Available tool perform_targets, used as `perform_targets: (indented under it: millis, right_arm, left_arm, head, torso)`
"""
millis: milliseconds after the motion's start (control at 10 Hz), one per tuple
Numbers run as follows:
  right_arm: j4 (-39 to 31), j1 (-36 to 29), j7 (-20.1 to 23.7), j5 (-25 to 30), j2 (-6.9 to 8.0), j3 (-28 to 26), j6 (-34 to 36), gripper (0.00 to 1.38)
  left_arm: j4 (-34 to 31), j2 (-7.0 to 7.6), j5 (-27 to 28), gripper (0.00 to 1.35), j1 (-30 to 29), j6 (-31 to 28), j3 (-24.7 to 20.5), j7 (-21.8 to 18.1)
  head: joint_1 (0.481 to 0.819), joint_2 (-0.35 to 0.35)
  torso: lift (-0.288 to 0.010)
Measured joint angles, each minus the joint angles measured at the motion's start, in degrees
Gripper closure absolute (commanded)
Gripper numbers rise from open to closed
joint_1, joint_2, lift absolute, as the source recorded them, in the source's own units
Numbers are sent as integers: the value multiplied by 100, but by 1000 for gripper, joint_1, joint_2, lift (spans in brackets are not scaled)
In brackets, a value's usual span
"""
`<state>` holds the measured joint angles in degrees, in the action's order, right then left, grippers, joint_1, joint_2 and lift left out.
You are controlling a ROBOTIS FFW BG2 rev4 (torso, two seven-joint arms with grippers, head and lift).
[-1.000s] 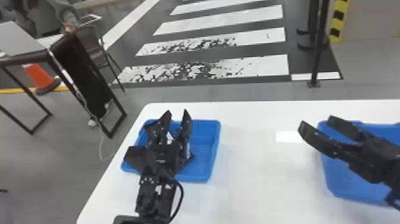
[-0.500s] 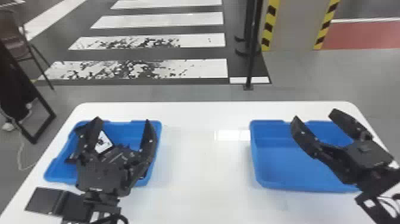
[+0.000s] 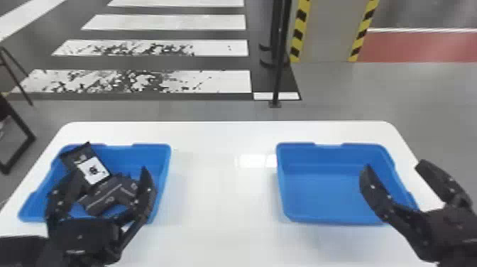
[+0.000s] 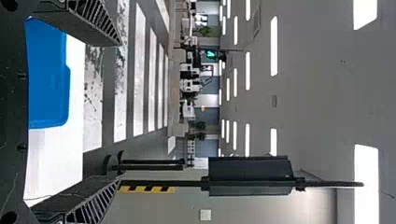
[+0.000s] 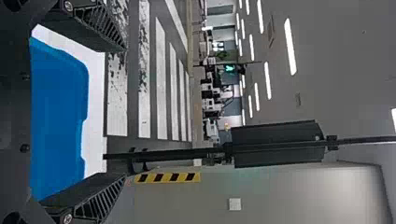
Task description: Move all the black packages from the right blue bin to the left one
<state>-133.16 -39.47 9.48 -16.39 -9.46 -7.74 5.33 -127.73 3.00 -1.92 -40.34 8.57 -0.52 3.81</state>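
Head view: two rectangular blue plastic bins sit apart on a white table with rounded corners (image 3: 223, 135). Black packages are in the left blue bin (image 3: 152, 159). One, a flat black package with a white label (image 3: 93, 171), lies slanted in the bin's far left part, its far corner overlapping the far rim in view. Nearer, dark packages with thin pale lines (image 3: 101, 198) lie in a pile against it; exact count cannot be told, as they overlap.

Left gripper (image 3: 110, 171): two black fingers spread wide, over the near part of the left bin. The pile shows between them; whether either finger touches a package cannot be told.

Right gripper (image 3: 393, 165): fingers likewise spread wide, at the right side of the right blue bin (image 3: 319, 195). One finger is over the bin's interior in view, the other out past its right wall.

Left wrist view: spread of the left gripper (image 4: 119, 112) confirmed, both fingers well apart. Right wrist view: same reading for the right gripper (image 5: 125, 112), with blue bin wall in the gap.

Surroundings: white crosswalk stripes (image 3: 177, 81) on the dark floor beyond the table, plus a black post (image 3: 279, 71) near yellow-and-black striped edging (image 3: 299, 32).
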Motion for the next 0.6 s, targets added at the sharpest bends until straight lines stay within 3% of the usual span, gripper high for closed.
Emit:
perform_targets:
  millis: [600]
  right_arm:
    - [-161,-80,0,-74,33,-14,355,78]
  left_arm:
    - [-49,28,-175,-2,-28,-21,102,94]
  head:
    - [695,-1]
  torso:
    - [-132]
